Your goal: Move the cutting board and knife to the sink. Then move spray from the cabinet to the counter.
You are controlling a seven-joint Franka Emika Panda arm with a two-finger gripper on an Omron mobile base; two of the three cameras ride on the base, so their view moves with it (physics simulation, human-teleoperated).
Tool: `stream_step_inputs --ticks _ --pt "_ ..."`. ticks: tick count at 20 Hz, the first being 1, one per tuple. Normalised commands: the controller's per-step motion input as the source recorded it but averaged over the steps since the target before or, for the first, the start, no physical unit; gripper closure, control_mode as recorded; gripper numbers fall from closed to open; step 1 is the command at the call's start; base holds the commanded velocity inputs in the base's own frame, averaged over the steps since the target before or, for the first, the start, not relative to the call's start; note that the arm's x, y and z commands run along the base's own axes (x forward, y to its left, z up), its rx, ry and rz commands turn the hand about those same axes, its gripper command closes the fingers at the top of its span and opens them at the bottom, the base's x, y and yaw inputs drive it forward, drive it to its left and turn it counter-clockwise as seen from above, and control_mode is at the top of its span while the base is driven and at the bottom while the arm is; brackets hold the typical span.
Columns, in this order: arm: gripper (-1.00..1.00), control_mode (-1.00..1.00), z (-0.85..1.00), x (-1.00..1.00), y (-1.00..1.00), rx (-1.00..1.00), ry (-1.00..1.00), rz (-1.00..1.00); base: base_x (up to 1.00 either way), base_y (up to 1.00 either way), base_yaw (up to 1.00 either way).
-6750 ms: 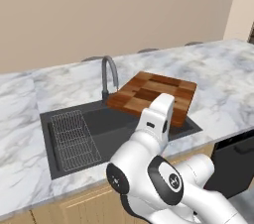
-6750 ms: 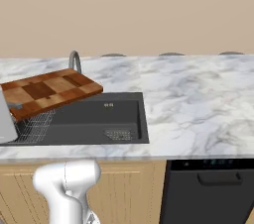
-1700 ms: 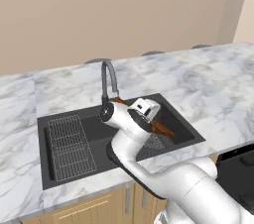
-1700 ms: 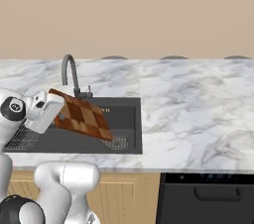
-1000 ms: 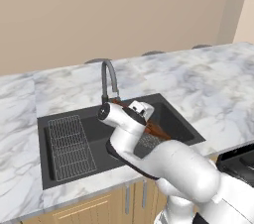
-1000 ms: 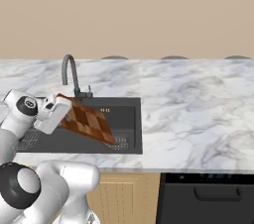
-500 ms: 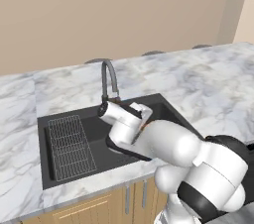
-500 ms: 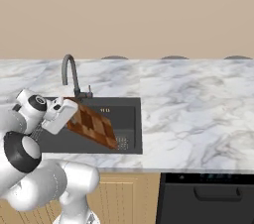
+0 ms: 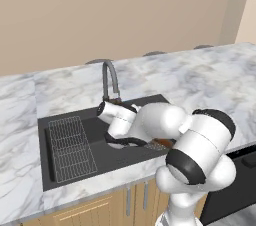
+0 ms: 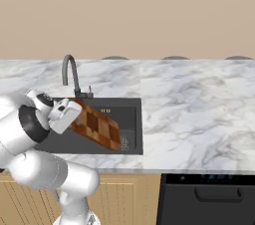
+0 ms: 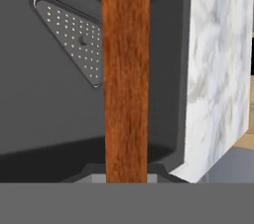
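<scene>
Right base view: board (image 10: 97, 125) tilted over the sink (image 10: 130, 119), far corner low near the drain.
Pincer (image 10: 74, 117): clamped on the board's edge.
Risk: letting go now — board tips and slaps the basin floor.
Count: one board, one sink, one faucet (image 10: 69, 73).

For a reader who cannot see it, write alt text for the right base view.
A white robot arm holds a checkered wooden cutting board tilted over a dark grey sink, its lower end down in the basin. A dark arched faucet rises behind the sink, and a white marble counter stretches away to the right.
</scene>
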Motion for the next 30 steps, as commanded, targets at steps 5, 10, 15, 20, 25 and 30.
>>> stream_step_inputs --ticks 5,10,15,20,25,30 --pt "1.0 -1.0 -0.23 0.28 -0.04 0.0 0.0 -0.03 0.0 0.0 0.0" --pt "1.0 -1.0 -0.27 0.21 -0.01 -0.01 0.0 -0.01 0.0 0.0 0.0" --pt "1.0 -1.0 -0.32 0.12 0.0 -0.01 0.0 0.0 0.0 0.0 0.0" --pt "1.0 -1.0 -0.25 0.17 0.0 0.0 0.0 0.0 0.0 0.0 0.0" --pt "1.0 -1.0 -0.21 0.18 0.0 0.0 -0.01 0.0 0.0 0.0 0.0" --pt "1.0 -1.0 -0.24 0.14 0.0 0.0 0.0 0.0 0.0 0.0 0.0"
